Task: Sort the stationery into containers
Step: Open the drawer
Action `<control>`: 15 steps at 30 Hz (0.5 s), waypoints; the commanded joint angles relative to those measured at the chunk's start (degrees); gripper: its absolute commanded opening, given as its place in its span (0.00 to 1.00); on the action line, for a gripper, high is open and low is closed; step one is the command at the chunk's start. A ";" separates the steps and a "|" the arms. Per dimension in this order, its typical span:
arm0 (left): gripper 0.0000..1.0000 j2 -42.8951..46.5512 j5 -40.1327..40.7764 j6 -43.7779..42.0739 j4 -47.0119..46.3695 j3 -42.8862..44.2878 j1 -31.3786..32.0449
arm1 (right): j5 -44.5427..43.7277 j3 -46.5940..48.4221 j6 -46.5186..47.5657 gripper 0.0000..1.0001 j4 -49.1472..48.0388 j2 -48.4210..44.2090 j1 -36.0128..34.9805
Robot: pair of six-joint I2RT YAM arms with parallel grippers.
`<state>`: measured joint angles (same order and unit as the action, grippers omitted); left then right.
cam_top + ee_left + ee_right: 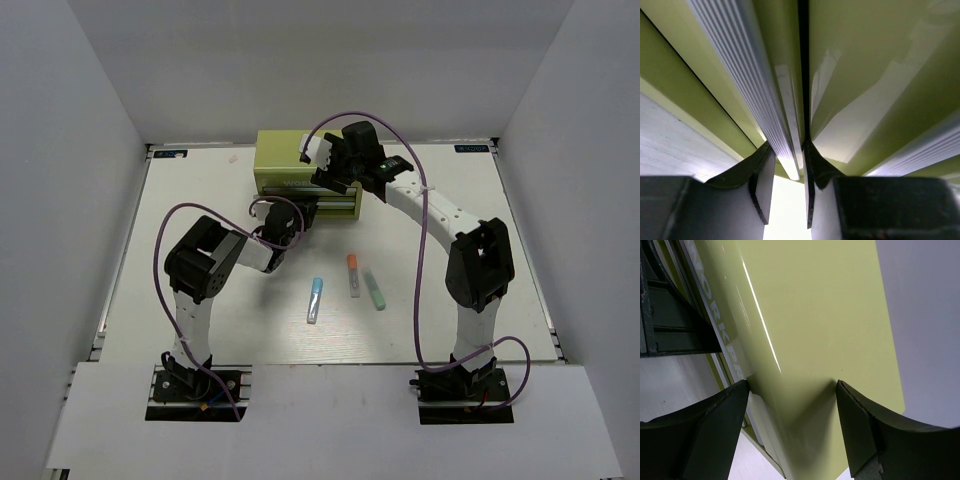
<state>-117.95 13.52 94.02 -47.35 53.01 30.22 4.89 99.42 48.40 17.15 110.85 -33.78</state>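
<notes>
Two grippers, we note, meet the tool chest (pixel 280 150): left gripper (pixel 785 159) pinching a drawer handle (pixel 740 60), right gripper (pixel 791 384) spread wide atop.

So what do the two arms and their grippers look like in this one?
Both the left arm and right arm have white links with black joint housings, each trailed by a looping purple cable. A green light shows near the right wrist. The gripper fingers are dark, wedge-shaped, tapering to blunt tips.
</notes>
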 commanded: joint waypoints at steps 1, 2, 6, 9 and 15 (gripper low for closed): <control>0.31 1.32 4.67 -2.61 5.26 3.24 -1.04 | -0.84 -1.68 -1.29 0.75 3.51 -0.37 0.73; 0.29 1.32 4.67 -2.61 4.64 2.71 -1.04 | -0.84 -1.68 -1.29 0.75 3.33 -0.28 0.65; 0.28 1.94 5.20 -3.13 4.11 1.30 -1.04 | -0.93 -1.42 -1.38 0.75 3.68 -0.37 0.65; 0.19 1.94 6.25 -3.14 4.11 0.78 -1.04 | -0.84 -1.68 -1.38 0.75 3.86 -0.46 0.82; 0.00 3.07 6.26 -3.67 4.11 0.16 -1.04 | -1.02 -1.95 -1.29 0.75 4.03 -0.81 0.65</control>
<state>-117.56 14.44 93.45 -46.65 53.04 30.48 4.89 99.18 48.40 16.99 110.74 -33.78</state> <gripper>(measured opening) 0.355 0.753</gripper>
